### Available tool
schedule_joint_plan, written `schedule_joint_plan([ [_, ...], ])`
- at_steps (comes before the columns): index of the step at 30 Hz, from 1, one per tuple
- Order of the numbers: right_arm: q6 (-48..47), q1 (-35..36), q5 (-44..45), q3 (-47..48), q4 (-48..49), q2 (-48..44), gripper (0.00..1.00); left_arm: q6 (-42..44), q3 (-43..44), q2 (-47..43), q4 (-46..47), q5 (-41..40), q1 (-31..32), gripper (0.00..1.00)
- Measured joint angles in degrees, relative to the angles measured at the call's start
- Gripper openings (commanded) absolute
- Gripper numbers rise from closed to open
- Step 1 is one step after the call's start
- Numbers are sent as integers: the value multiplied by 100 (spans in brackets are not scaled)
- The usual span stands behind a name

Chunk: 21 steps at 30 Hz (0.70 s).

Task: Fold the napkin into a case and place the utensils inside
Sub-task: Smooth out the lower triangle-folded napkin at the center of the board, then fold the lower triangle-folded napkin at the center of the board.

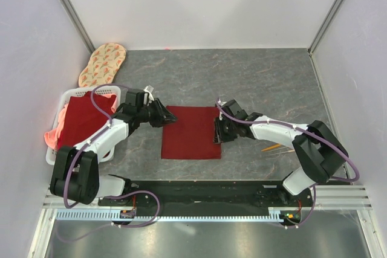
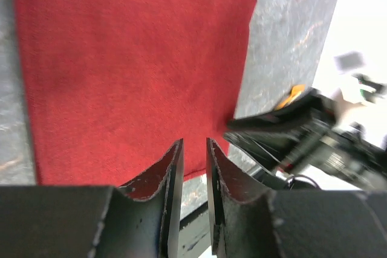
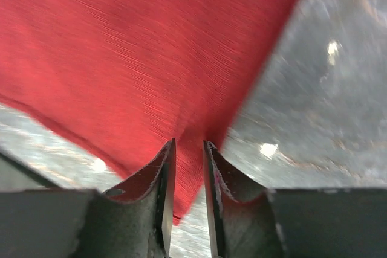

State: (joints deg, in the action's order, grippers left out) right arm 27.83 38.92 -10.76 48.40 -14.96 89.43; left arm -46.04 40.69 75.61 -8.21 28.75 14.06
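Grey marbled tabletop (image 1: 260,83) is where we see the dark red napkin (image 1: 192,131) lying flat, with the left gripper (image 1: 171,118) and right gripper (image 1: 217,132) narrowly apart at its opposite edges, and the utensils (image 1: 272,147) beside the right arm.

No writing, label, brand, number or sign can be read in any view, neither on the napkin (image 1: 191,132) at mid-frame nor on the table (image 1: 272,83) or the basket (image 1: 77,93) at left.
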Motion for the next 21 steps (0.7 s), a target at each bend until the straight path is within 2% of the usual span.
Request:
schedule_joint_plan([
  [7, 66, -210, 142, -330, 221, 59, 29, 0, 168, 20, 24, 9, 461, 29],
  [12, -162, -323, 1073, -225, 15, 22, 31, 2, 256, -39, 11, -22, 531, 30],
  [15, -310, -343, 1703, -120, -350, -13, 42, 2, 264, -186, -90, -109, 531, 31],
  [16, -374, -345, 1939, -37, -570, -20, 52, 4, 289, -234, -149, -164, 531, 31],
  [19, -479, -208, 2437, 227, -1049, -55, 68, 9, 472, -323, -404, -358, 527, 30],
  [21, -505, 70, 2651, 472, -1257, -116, 74, 26, 658, -363, -662, -538, 479, 30],
])
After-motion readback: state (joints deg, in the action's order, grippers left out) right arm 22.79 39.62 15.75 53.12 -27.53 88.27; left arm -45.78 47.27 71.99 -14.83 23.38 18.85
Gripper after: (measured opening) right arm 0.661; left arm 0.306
